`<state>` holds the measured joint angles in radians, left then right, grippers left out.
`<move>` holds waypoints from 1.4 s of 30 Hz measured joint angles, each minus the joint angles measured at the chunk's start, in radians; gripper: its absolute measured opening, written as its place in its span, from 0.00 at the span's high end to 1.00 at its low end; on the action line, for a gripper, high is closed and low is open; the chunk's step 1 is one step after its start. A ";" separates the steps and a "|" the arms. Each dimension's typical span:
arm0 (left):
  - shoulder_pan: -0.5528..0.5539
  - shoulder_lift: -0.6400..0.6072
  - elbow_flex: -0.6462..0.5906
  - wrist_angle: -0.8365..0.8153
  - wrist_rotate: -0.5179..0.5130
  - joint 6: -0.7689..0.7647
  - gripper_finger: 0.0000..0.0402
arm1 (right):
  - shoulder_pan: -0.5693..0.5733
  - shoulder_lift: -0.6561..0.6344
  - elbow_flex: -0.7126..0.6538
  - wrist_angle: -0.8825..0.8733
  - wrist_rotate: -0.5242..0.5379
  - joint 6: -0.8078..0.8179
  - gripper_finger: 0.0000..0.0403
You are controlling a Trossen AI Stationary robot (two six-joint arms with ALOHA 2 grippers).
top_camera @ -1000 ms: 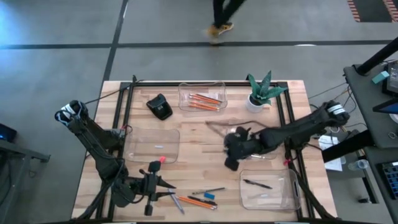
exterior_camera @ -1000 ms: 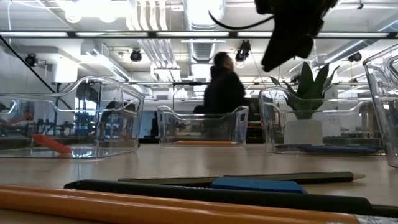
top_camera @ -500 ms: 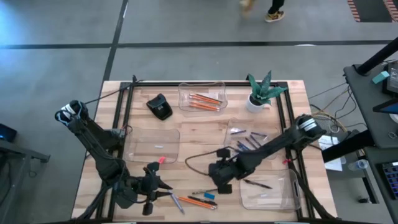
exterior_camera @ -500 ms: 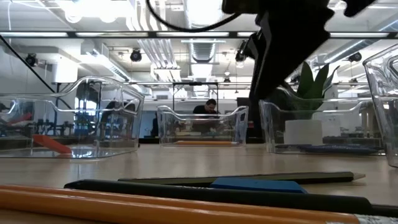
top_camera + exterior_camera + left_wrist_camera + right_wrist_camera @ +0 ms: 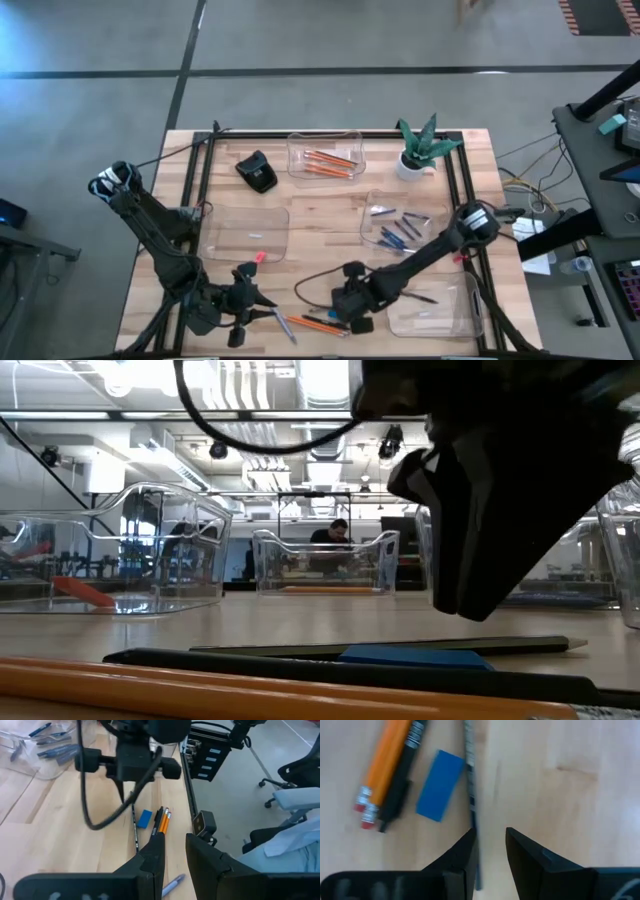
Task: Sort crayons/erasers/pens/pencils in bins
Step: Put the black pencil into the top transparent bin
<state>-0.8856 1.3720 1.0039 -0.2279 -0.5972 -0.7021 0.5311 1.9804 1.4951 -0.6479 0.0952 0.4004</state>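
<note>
**Right gripper poised over the dark pencil**

On the table [image 5: 330,215], the right arm reaches to the near edge, where loose pencils [image 5: 387,755], a blue eraser [image 5: 439,785] and a slim dark pencil [image 5: 471,795] lie. The right gripper [image 5: 489,851] hangs directly above the pencil, fingers slightly parted and empty, gap just beside its shaft, which runs along the fingers' reach. The left gripper [image 5: 174,855], also narrowly open, waits nearby.

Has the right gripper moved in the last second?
Yes. In the overhead view the right gripper has swung away from the plant pot, toward the table's near edge, and now hangs over the loose pencils.
</note>
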 joint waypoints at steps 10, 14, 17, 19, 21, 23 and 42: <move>0.000 0.000 0.000 0.002 0.001 -0.001 0.85 | 0.018 0.033 0.025 0.014 0.017 0.000 0.77; 0.000 0.000 0.000 0.002 0.001 -0.001 0.85 | 0.018 0.036 0.022 0.017 0.021 0.002 0.77; 0.000 0.000 0.000 0.002 0.001 -0.001 0.85 | 0.018 0.049 0.022 0.025 0.005 0.028 0.77; 0.000 0.000 0.000 0.001 0.002 0.000 0.85 | 0.018 0.057 0.022 0.026 -0.017 0.057 0.77; 0.000 0.000 0.000 0.002 0.002 0.000 0.85 | 0.016 0.060 0.023 0.026 -0.037 0.082 0.77; 0.000 0.000 0.000 0.001 0.004 0.001 0.85 | 0.014 0.061 0.023 0.026 -0.046 0.105 0.77; 0.000 0.000 0.000 0.000 0.019 0.011 0.85 | -0.017 0.151 0.135 -0.125 -0.095 0.205 0.78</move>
<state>-0.8860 1.3720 1.0039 -0.2282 -0.5777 -0.6914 0.5144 2.1310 1.6300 -0.7734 -0.0001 0.6057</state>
